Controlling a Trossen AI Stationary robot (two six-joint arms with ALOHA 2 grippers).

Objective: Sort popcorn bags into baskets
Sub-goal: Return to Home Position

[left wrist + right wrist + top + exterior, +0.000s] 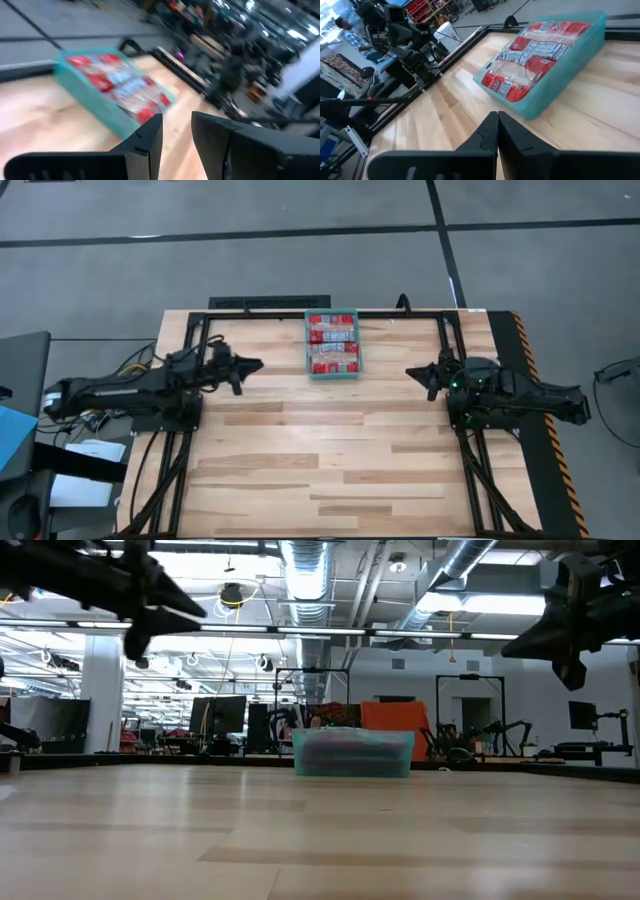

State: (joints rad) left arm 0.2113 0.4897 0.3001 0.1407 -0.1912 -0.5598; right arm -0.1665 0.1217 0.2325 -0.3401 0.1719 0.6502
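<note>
A teal-green basket [333, 345] stands near the table's far edge, and it also shows in the low view [354, 752], in the left wrist view [95, 107] and in the right wrist view [560, 75]. Red popcorn bags [332, 338] lie flat inside it, with silvery-white and blue print showing on those on top [532, 55]. My left gripper [255, 365] hovers to the left of the basket, its fingers a little apart [176, 131] and empty. My right gripper [410, 372] hovers to the basket's right, shut [498, 131] and empty. Both are raised above the table [160, 600].
A black metal frame [260, 304] runs along the table's far edge and down both sides. Bare wooden tabletop [320, 460] stretches from the basket to the near edge. Beyond the far edge lies the workshop room with racks and equipment [400, 720].
</note>
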